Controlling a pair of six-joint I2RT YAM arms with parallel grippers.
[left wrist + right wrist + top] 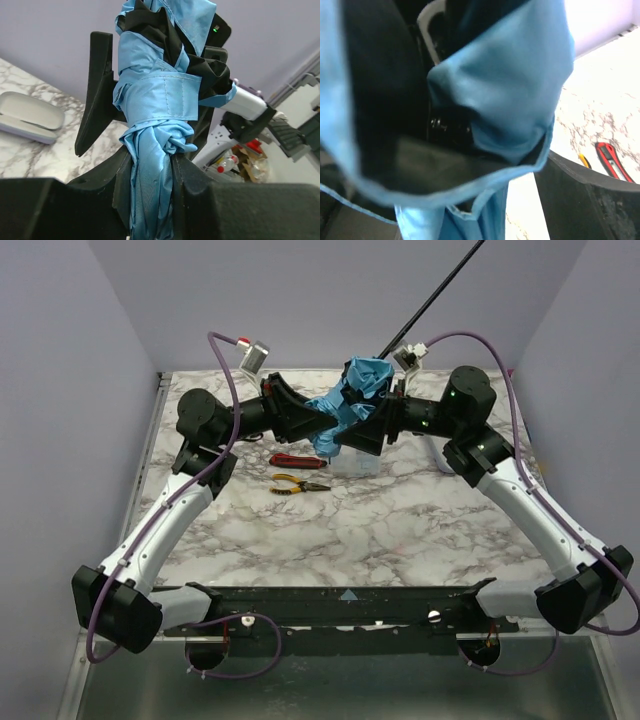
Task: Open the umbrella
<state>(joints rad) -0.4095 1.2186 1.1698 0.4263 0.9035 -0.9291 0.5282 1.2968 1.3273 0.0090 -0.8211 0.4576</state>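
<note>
A marble-patterned desk (400,530) sits between plain lilac walls. The umbrella (352,398) hangs in the air above the desk's far middle, its sky-blue canopy bunched and wrapped by its strap tab (170,95), its black shaft (430,300) slanting up and to the right. The left pincer (322,428) is clenched on the lower bundle of fabric. The right pincer (372,430) presses against the canopy from the other side; it is still open and not gripping. A red utility knife (292,461) and yellow-handled pliers (298,484) lie below.
</note>
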